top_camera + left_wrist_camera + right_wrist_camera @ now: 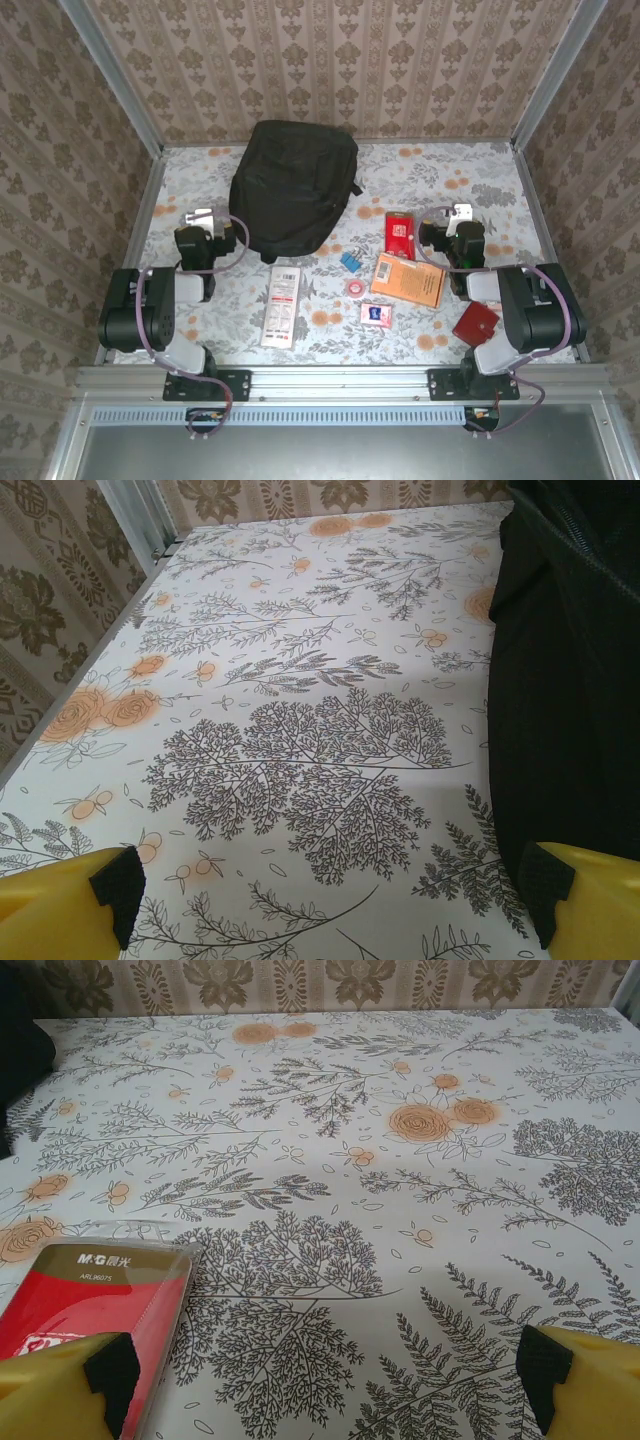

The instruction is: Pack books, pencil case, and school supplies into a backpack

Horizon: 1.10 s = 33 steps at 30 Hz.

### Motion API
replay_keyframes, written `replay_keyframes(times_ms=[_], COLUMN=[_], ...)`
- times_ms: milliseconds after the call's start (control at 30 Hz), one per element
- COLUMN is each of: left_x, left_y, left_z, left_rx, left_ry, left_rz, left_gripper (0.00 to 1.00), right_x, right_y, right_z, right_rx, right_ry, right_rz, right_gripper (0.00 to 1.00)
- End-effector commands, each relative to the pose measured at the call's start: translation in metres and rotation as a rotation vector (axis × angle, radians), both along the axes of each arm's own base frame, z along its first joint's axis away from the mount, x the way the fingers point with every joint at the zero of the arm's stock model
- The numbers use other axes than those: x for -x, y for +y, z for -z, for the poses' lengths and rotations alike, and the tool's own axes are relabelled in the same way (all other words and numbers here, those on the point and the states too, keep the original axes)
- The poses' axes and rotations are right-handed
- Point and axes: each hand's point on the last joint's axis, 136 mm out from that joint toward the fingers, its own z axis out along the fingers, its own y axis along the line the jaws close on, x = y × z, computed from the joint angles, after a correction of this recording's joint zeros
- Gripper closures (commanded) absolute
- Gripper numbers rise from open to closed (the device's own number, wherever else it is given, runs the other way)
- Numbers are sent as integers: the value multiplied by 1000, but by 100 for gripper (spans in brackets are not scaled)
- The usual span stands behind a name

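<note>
The top camera is looking down from above and behind the arms (150, 310) at the whole bench (450, 165). Both wrist cameras are skimming low and close, facing the far wall (300, 495); left is sharing the backpack (570, 680) with it, right the red M&G packet (90, 1305).

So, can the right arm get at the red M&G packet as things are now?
Probably yes: the right hand is open and the red M&G packet lies next to it, with nothing between them.

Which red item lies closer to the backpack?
The bright red flat pack with a white label; the dark red square pouch lies beside the right arm.
</note>
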Motion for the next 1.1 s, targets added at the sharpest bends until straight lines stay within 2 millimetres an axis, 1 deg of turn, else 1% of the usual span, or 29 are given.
replay_keyframes(times_ms=[0,800,867,933,1000,1067], left_x=[-4,-4,-3,0,2,6], left_y=[-4,-9,-8,-13,-21,-37], left_z=[-9,-9,-16,-29,-49,-75], left_rx=[0,4,-17,-43,-77,-115], left_ry=[-26,-21,-38,-28,-33,-77], left_rz=[28,60,44,47,67,113], left_gripper=[0,0,0,0,0,0], right_x=[-6,-5,-5,-4,-6,-6], right_y=[5,5,5,4,9,16], right_z=[-8,-7,-7,-8,-13,-25], right_rx=[-2,-4,-8,-10,0,34], right_ry=[-16,-14,-16,-22,-19,20], right_rz=[-24,-24,-25,-26,-49,-60], right_gripper=[0,0,0,0,0,0])
